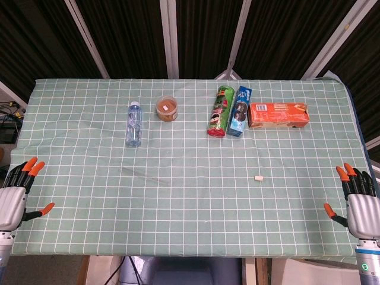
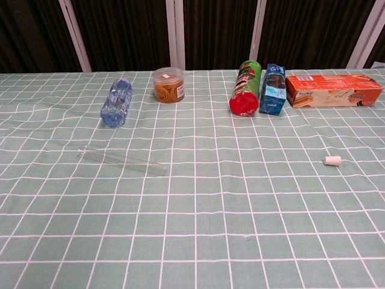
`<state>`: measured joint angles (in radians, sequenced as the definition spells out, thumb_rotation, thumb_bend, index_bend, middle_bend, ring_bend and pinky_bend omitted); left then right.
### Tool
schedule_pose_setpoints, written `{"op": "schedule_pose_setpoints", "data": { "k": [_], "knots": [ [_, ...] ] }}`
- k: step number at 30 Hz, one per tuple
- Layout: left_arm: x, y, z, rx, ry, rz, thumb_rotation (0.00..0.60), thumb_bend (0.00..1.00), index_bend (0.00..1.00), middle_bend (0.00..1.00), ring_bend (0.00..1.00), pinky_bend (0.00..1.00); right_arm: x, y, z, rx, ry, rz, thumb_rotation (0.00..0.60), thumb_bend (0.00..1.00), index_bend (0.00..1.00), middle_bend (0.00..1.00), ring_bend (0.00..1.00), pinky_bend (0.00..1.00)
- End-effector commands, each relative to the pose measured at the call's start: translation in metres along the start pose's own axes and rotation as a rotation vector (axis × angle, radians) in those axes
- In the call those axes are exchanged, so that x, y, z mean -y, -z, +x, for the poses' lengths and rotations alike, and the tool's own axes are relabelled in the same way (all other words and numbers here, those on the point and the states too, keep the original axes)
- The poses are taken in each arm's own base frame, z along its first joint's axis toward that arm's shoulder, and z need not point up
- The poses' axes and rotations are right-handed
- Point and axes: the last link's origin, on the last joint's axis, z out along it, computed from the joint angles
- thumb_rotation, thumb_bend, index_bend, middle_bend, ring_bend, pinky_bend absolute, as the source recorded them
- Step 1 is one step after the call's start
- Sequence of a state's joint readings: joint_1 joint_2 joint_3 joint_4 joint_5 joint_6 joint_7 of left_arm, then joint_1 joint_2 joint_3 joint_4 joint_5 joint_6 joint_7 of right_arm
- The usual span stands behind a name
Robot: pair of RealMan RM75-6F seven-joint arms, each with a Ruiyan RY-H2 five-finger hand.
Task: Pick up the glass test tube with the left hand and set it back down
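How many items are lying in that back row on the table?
5: bottle far left, jar, green can, blue box, orange box far right. None look hidden.

Glass test tube (image 2: 122,161) flat on checked tablecloth (image 2: 240,241)

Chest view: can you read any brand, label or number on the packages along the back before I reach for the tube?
None is readable.
Green can: print blurred.
Blue box: print too small.
Orange box: lettering blurred.
Clear tub: white label illegible.
Water bottle: no label visible.
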<state>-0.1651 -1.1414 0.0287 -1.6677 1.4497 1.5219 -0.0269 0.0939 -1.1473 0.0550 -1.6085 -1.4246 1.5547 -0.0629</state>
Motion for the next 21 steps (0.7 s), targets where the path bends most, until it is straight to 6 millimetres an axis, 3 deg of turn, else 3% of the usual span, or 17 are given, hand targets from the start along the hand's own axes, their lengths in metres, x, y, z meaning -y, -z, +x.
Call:
{"op": "schedule_pose_setpoints", "data": {
  "k": [1,6,10,17,21],
  "knots": [
    [0.000,-0.002,-0.001,0.007,-0.012,0.004,0.600,0.20,0.04,0.00,0.00,0.00,0.000,0.000,0.000,-0.001,-0.004,0.000,0.600,0.28,0.00,0.00,0.00,0.00],
    [-0.004,-0.011,-0.003,0.012,-0.052,-0.004,0.600,0.20,0.04,0.00,0.00,0.00,0.003,-0.002,-0.003,0.016,-0.020,0.002,0.600,0.28,0.00,0.00,0.00,0.00],
    [-0.020,-0.029,-0.006,0.037,-0.112,-0.066,0.600,0.20,0.06,0.01,0.00,0.00,0.004,-0.002,-0.003,0.020,-0.029,0.001,0.600,0.28,0.00,0.00,0.00,0.00],
    [-0.070,-0.086,-0.026,0.132,-0.239,-0.206,0.600,0.21,0.13,0.10,0.00,0.00,0.006,-0.003,-0.005,0.036,-0.043,0.000,0.600,0.28,0.00,0.00,0.00,0.00],
    [-0.101,-0.117,-0.042,0.171,-0.291,-0.263,0.600,0.23,0.23,0.19,0.00,0.00,0.008,-0.005,-0.008,0.045,-0.041,0.003,0.600,0.28,0.00,0.00,0.00,0.00]
  ]
}}
